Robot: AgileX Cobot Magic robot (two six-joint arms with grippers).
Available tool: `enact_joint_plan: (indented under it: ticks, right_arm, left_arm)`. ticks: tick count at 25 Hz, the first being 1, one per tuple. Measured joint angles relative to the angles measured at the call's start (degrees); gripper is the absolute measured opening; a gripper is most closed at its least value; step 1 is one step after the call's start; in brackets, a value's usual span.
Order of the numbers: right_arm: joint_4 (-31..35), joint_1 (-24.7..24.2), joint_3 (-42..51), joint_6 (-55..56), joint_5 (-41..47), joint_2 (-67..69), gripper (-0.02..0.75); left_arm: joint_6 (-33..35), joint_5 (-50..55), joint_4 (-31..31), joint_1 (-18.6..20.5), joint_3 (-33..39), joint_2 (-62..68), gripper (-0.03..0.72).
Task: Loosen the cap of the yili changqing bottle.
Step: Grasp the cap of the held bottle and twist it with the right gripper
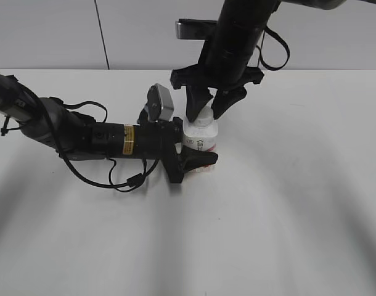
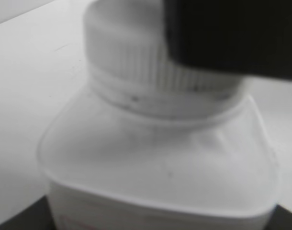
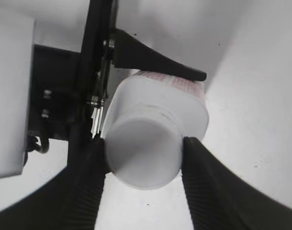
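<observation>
While left tool [image 1: 197, 161] pinches bottle [image 1: 200, 139], right tool [image 3: 143, 158] squeezes cap [image 3: 142, 153].

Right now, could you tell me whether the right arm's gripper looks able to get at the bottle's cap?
Probably yes. The right gripper comes down from above with a finger on each side of the white cap. The left gripper clamps the bottle lower on its body, leaving the cap free.

one bottle [image 1: 200, 137], one cap [image 1: 202, 119], one table [image 1: 299, 203], and two end effectors: left [image 1: 197, 159], right [image 1: 208, 103].
</observation>
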Motion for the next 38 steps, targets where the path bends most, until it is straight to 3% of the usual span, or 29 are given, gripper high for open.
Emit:
enact_joint_plan:
  ticks: [22, 38]
  right_arm:
    - [-0.1, 0.0, -0.2, -47.6, 1.0, 0.0, 0.388]
    - [0.0, 0.0, -0.3, -53.9, 1.1, 0.0, 0.387]
  left_arm:
    - [0.8, -0.3, 0.5, 0.0, 0.0, 0.0, 0.430]
    - [0.9, -0.5, 0.5, 0.0, 0.0, 0.0, 0.429]
